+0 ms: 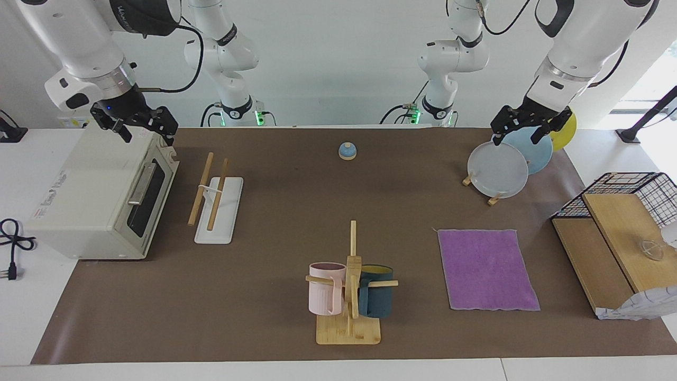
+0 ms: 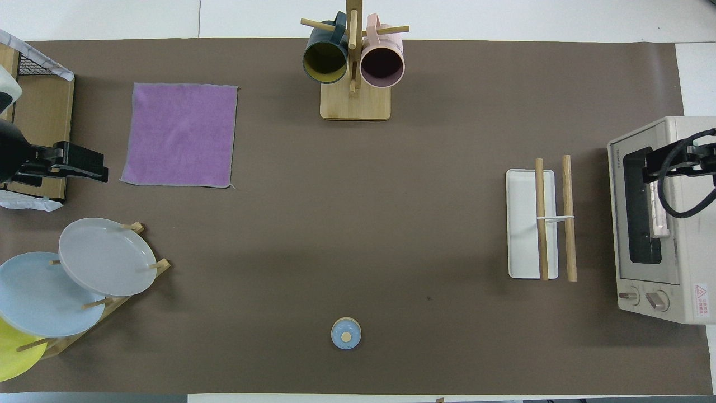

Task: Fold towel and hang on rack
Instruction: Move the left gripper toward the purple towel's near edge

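The towel (image 1: 486, 269) lies flat and unfolded, purple side up, toward the left arm's end of the table; it also shows in the overhead view (image 2: 180, 134). The rack (image 1: 217, 203), two wooden rods on a white base, stands toward the right arm's end beside the toaster oven, and shows in the overhead view too (image 2: 540, 224). My left gripper (image 1: 517, 138) (image 2: 100, 166) hangs open and empty in the air near the plate stand, apart from the towel. My right gripper (image 1: 148, 136) hangs open and empty over the toaster oven (image 2: 649, 168).
A mug tree (image 1: 349, 286) with pink and blue mugs stands at the table's edge farthest from the robots. A plate stand (image 1: 497, 169) is near the left arm. A toaster oven (image 1: 100, 196), a small blue bell (image 1: 347, 151) and a wooden box with a wire basket (image 1: 619, 233) also stand on the table.
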Robot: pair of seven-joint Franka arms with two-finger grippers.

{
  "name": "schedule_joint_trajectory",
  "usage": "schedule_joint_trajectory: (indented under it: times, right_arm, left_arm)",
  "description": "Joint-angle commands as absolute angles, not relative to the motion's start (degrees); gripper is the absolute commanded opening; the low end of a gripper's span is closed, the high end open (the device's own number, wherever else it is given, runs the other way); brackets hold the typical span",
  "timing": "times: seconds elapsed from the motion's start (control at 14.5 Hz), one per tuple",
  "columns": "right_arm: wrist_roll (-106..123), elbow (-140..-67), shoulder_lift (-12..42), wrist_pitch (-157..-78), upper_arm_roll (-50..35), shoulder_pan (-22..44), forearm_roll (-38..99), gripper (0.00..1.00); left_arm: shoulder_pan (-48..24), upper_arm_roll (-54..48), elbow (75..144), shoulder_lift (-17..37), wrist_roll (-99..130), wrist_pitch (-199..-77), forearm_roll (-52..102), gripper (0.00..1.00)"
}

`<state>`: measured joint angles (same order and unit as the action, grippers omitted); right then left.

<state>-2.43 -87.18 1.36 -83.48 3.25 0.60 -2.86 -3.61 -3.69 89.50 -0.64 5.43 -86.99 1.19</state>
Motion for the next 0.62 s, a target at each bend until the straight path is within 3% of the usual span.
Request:
schedule_joint_trajectory:
  times: [0.0,0.55]
  right_arm:
    - [-0.88,-88.15,0.53,-84.02,2.81,-0.44,-1.49,1.00]
    - [-0.79,-88.15,0.53,-84.11,2.81,-0.35,-1.49,1.00]
  left_arm:
    - [-4.30,-3.69,91.14,-2.02,5.71,-87.63,0.70,1.00]
    - [-4.04,-3.43,93.24,-2.81,5.71,-88.76,0.79,1.00]
